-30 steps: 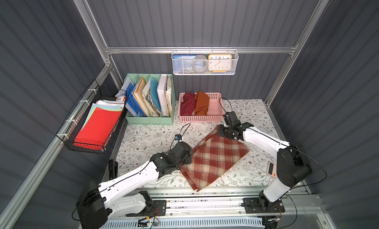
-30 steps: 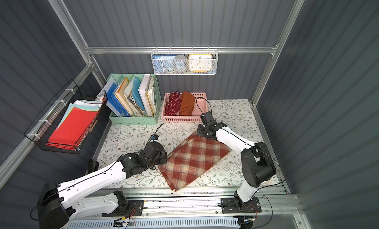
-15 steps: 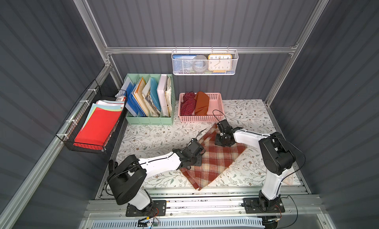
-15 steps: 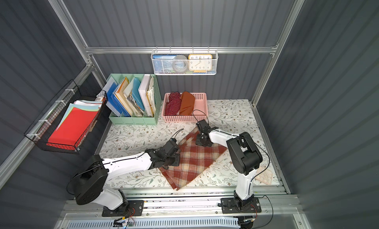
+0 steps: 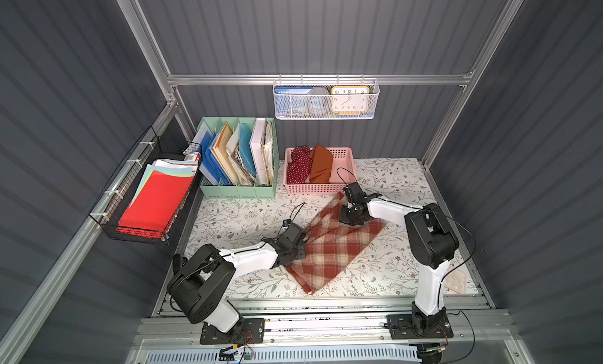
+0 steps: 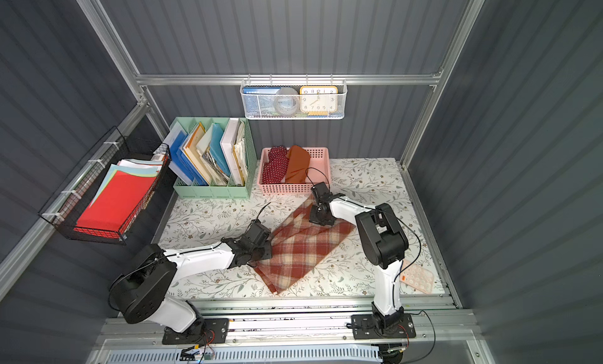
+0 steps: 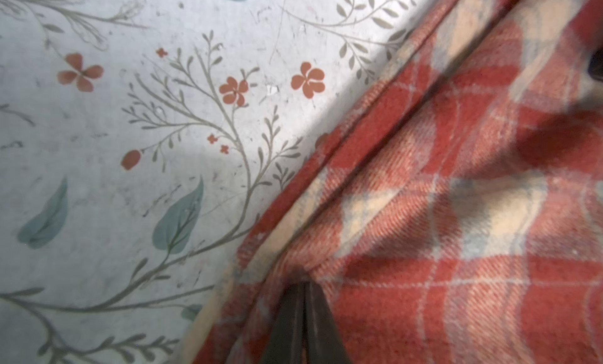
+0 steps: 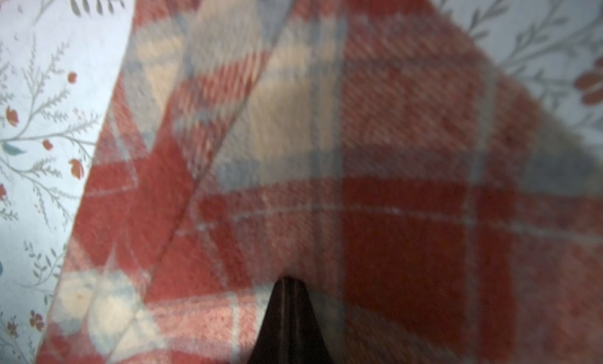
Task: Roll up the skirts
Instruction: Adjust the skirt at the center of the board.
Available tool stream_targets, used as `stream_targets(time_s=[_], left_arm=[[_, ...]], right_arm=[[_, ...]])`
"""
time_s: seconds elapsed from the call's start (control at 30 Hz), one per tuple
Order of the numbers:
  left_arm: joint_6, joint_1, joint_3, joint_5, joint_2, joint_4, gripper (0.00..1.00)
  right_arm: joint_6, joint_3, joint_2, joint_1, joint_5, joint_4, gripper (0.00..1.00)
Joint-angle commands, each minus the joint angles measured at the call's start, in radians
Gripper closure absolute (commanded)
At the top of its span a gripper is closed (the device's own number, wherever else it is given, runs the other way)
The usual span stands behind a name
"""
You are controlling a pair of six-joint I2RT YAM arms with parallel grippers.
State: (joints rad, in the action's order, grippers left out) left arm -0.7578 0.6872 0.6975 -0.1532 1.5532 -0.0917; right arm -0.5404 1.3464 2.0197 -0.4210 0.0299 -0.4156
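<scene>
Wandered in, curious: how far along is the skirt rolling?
Looks done: polka-dot skirt and orange skirt sit bundled in the pink basket. In hand: left pincer and right pincer pinch the folded edge of the plaid skirt. To do: rolling it up; it lies mostly flat.

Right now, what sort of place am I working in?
Probably a staged home-office corner in a test booth: a mint file organizer of folders, a wire tray of paper, a clock in a hanging basket.

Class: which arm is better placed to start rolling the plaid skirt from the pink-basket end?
Right, likely. The right gripper rests on the far end of the red-and-cream plaid woolly skirt, near the pink perforated plastic basket; the left gripper is far down its long edge.
</scene>
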Motion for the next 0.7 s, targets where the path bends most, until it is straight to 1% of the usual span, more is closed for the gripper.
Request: stream_targets(time_s=[0.0,0.07,0.1,0.17,0.27,0.33,0.4,0.5,0.57,0.63,0.67], left_arm=[[-0.018,-0.009,-0.059,0.028,0.03,-0.047,1.0],[-0.017,-0.008,-0.072,0.077,0.028,-0.009,1.0],[0.006,-0.004,-0.075,0.094,0.03,0.021,1.0],[-0.01,0.046,-0.071,0.159,0.046,0.083,1.0],[-0.032,0.167,0.008,0.179,0.11,0.082,1.0],[-0.045,0.22,0.052,0.194,0.139,0.065,1.0],[-0.048,0.255,0.058,0.216,0.128,0.083,1.0],[-0.048,0.293,0.065,0.254,0.09,0.103,1.0],[-0.046,0.301,0.071,0.238,0.045,0.081,1.0],[-0.047,0.301,0.06,0.198,-0.037,0.055,1.0],[-0.059,0.301,0.058,0.186,-0.077,0.048,0.9]], right_arm=[[0.036,0.047,0.1,0.022,-0.083,-0.076,1.0],[0.049,0.075,0.121,0.023,-0.111,-0.082,1.0],[0.053,0.089,0.13,0.024,-0.126,-0.09,1.0],[0.057,0.105,0.14,0.031,-0.129,-0.101,1.0],[0.062,0.108,0.141,0.038,-0.129,-0.101,1.0],[0.063,0.107,0.138,0.041,-0.138,-0.102,1.0],[0.071,0.103,0.132,0.046,-0.134,-0.104,1.0],[0.08,0.078,0.098,0.048,-0.126,-0.088,0.87],[0.085,0.066,0.066,0.05,-0.117,-0.087,0.77],[0.085,0.034,0.011,0.048,-0.1,-0.068,0.68],[0.082,0.023,-0.014,0.048,-0.099,-0.068,0.66]])
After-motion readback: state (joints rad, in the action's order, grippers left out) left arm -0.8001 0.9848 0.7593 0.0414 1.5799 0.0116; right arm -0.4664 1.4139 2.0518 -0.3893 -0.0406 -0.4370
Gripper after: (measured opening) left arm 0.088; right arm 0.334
